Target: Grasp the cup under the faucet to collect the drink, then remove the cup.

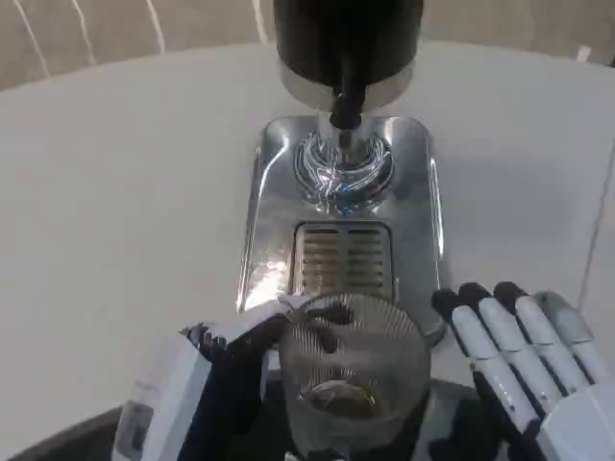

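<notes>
A clear ribbed glass cup with a little amber drink at its bottom is held in the air near the front of the chrome dispenser base. My left hand grips the cup from its left side, with dark fingers curled against the glass. The black faucet hangs from the dispenser's dark body at the far end, above the shiny column foot. The cup is nearer to me than the slotted drip grille, well away from the faucet. My right hand hovers open to the cup's right, fingers straight and apart, holding nothing.
The white table spreads wide to the left and to the right of the chrome base. The table's far edge curves across the top, with tan floor beyond it.
</notes>
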